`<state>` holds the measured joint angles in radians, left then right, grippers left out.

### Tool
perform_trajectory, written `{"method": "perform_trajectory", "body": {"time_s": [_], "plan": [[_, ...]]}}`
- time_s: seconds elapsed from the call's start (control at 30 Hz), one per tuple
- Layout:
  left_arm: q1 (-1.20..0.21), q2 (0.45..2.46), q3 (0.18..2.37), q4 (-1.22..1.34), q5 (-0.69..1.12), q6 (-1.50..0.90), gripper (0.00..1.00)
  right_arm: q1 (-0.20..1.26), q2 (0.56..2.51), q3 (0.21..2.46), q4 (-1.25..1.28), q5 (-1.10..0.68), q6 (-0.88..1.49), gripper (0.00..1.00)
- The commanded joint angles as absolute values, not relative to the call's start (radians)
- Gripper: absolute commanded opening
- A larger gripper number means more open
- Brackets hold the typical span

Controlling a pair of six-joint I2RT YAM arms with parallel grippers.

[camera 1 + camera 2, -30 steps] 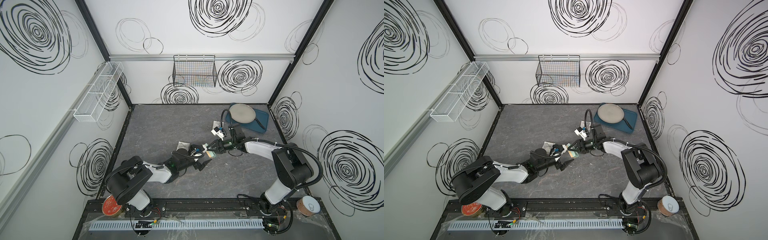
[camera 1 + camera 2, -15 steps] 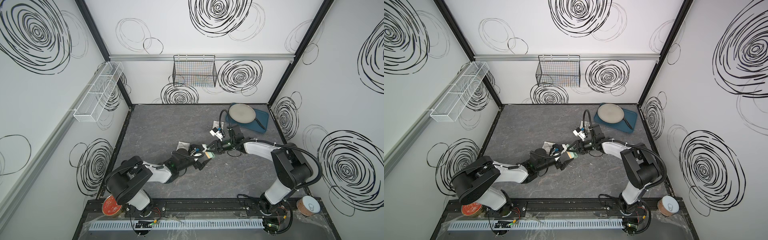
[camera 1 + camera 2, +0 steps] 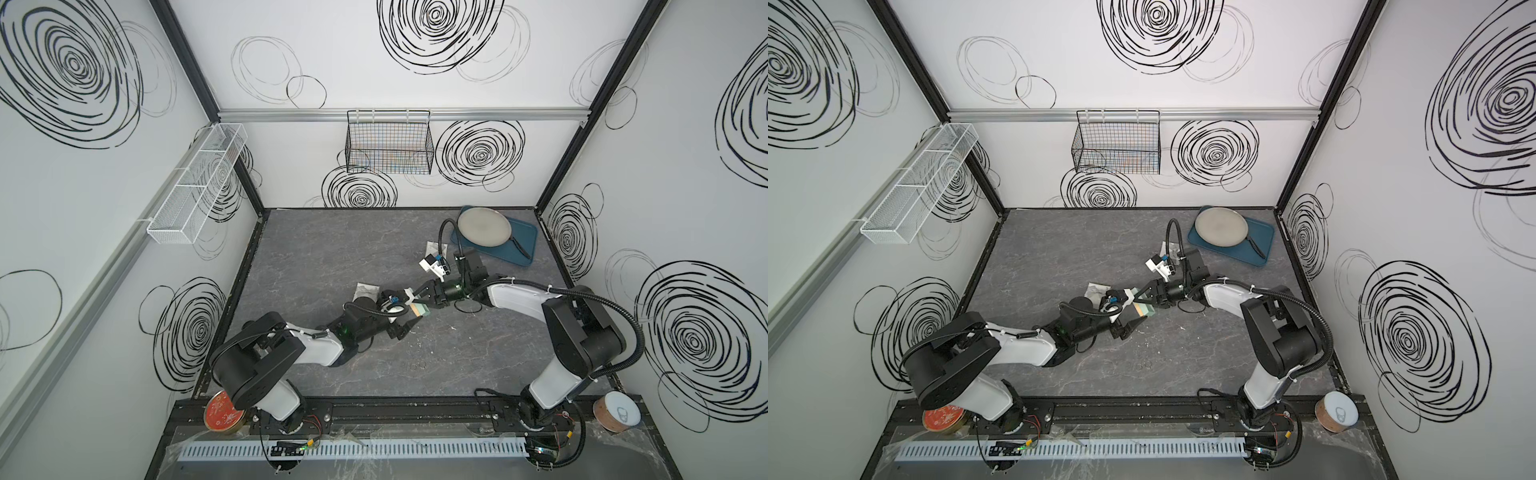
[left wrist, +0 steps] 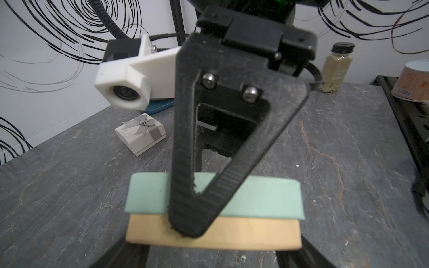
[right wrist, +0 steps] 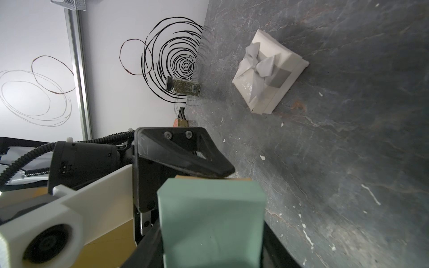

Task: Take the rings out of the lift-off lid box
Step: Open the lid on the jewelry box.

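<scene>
Rings (image 3: 419, 365): two look out on the surface (image 3: 332, 249), rest unseen, likely inside the shut box (image 3: 420, 311); left end effector (image 3: 409, 316) clamps its base (image 4: 255, 234), right end effector (image 3: 424, 301) clamps the lid (image 5: 211, 220), not yet lifted.

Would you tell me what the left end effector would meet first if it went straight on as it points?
The left end effector grips the tan base; straight ahead, the right end effector, clamped on the green lid, looks first in line, very close.
</scene>
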<state>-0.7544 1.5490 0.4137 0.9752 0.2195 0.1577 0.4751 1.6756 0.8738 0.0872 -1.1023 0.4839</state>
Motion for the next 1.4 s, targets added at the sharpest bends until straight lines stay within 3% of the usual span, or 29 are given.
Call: {"method": "perform_trajectory", "body": {"time_s": [0.0,0.4,0.9,1.37], "plan": [[-0.750,1.526,0.428,1.011,0.209,0.175,0.84,0.465,1.675,0.868,0.106,-1.114,0.494,0.54],[-0.750,1.516,0.427,0.994,0.199,0.180,0.83,0.439,1.652,0.842,0.141,-1.121,0.523,0.51],[-0.744,1.525,0.422,1.025,0.249,0.222,0.91,0.469,1.667,0.855,0.138,-1.147,0.511,0.50],[-0.744,1.529,0.434,1.015,0.249,0.213,0.83,0.486,1.699,0.886,0.135,-1.150,0.511,0.50]]}}
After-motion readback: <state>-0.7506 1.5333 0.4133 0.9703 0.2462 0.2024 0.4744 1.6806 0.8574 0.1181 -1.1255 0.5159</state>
